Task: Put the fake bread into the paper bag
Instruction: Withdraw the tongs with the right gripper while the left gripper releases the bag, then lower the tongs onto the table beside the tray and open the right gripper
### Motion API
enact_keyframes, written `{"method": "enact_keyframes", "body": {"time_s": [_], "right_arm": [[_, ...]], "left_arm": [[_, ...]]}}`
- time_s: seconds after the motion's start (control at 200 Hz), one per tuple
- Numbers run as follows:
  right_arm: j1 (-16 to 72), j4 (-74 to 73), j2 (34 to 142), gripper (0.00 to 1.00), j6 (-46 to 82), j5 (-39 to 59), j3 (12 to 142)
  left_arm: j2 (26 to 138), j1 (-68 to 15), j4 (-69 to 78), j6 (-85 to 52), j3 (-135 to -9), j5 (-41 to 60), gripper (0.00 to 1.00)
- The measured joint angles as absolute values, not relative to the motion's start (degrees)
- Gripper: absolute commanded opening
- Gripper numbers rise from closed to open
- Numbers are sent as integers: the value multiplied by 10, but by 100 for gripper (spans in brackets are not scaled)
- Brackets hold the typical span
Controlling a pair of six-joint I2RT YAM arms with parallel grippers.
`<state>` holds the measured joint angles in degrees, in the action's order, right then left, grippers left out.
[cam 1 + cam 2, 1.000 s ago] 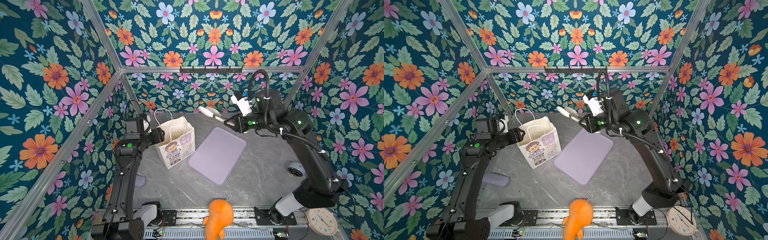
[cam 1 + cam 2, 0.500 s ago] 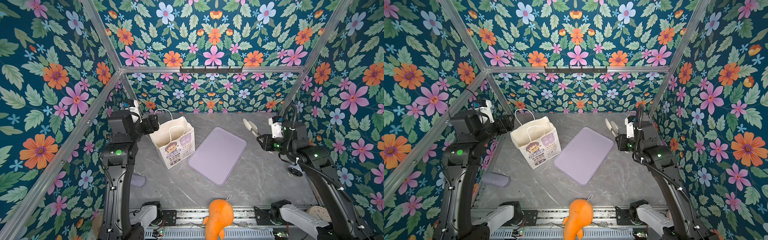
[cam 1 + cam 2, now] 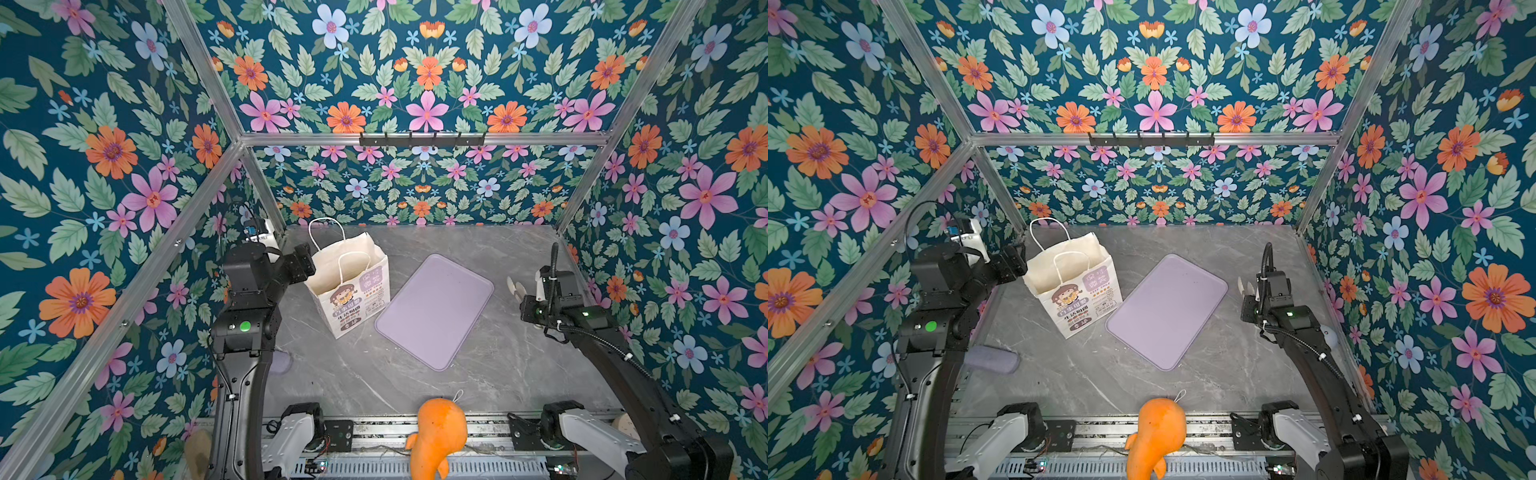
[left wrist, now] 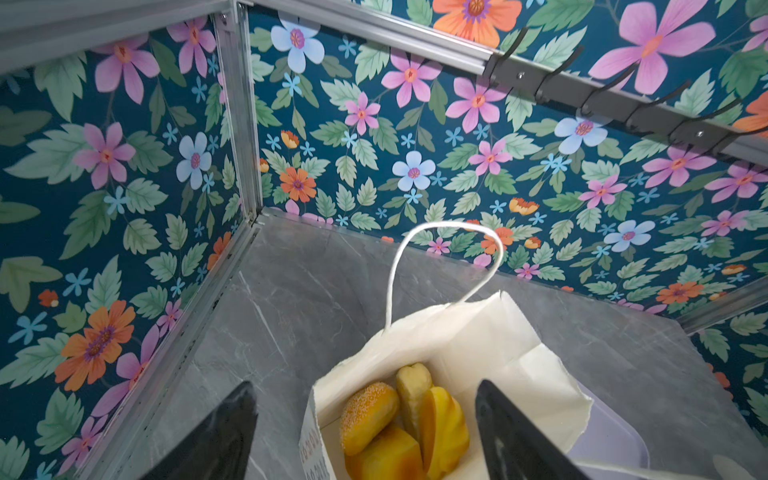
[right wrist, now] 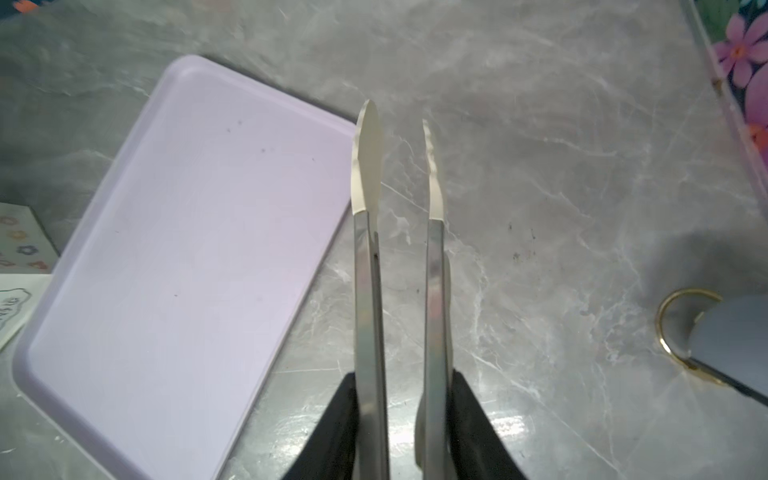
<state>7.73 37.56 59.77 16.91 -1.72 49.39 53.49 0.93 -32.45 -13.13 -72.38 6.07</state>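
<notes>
golden fake bread (image 4: 399, 419) inside white paper bag (image 4: 490, 345) lower centre, my left gripper (image 4: 363, 390) spread beside it, right gripper (image 5: 403, 395) pinching tongs (image 5: 370, 291) beside lilac tray (image 5: 187, 249)

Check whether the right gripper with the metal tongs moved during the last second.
Yes. The right gripper has gone rightward, from over the far corner of the lilac rectangular tray to clear of its right edge.

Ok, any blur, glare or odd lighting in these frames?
Right wrist view: marble table smeared soft, a bright glare patch near the tongs; left wrist view: crisp on the fake bread in the paper bag; both top views: even light, soft shadows, sharp throughout.
</notes>
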Motion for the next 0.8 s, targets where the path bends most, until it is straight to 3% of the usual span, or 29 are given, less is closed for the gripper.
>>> {"method": "enact_keyframes", "body": {"time_s": [0.8], "right_arm": [[72, 286, 832, 37, 185, -17, 498]], "left_arm": [[518, 9, -326, -131, -699, 90, 83]]}}
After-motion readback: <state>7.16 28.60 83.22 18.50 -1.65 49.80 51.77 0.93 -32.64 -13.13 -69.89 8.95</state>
